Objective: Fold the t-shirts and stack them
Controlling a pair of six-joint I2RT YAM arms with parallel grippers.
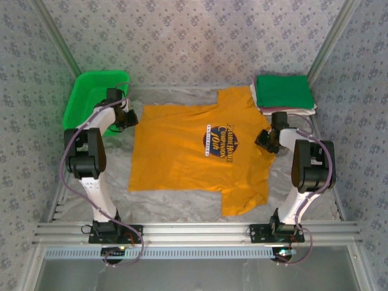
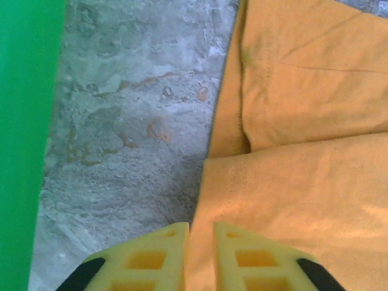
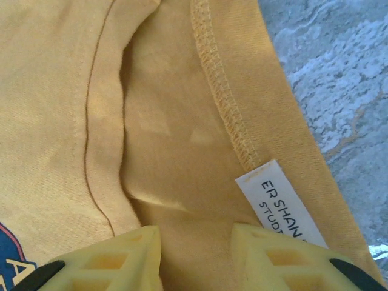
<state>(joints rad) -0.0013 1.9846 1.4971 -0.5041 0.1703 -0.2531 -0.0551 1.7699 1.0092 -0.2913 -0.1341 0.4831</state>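
The orange tee (image 1: 188, 151) is lying spread flat in the middle of the table (image 1: 182, 209). Its front is facing up. The dark blue and white print (image 1: 221, 140) is showing near the middle. One sleeve is pointing to the far side and the other is pointing to the near side, so the tee is lying sideways.

The right gripper (image 1: 265, 140) is hanging over the neck end of the tee, on the right. In the right wrist view its jaws are standing apart, with a bump of orange cloth sitting between them. A white label (image 3: 282, 203) is lying just beside one finger (image 3: 267, 254).

The left gripper (image 1: 128, 118) is sitting at the tee's left edge, near the far corner. In the left wrist view its jaws are standing just a little apart. The tee's edge is showing in the thin gap.

At the far right corner a folded green tee (image 1: 283, 91) is lying on top of a pile. Thin maroon and white layers (image 1: 285, 111) are peeking out under it. The pile is just beside the orange tee's far sleeve.

At the far left corner a green basket (image 1: 79, 103) is sitting near the left gripper.
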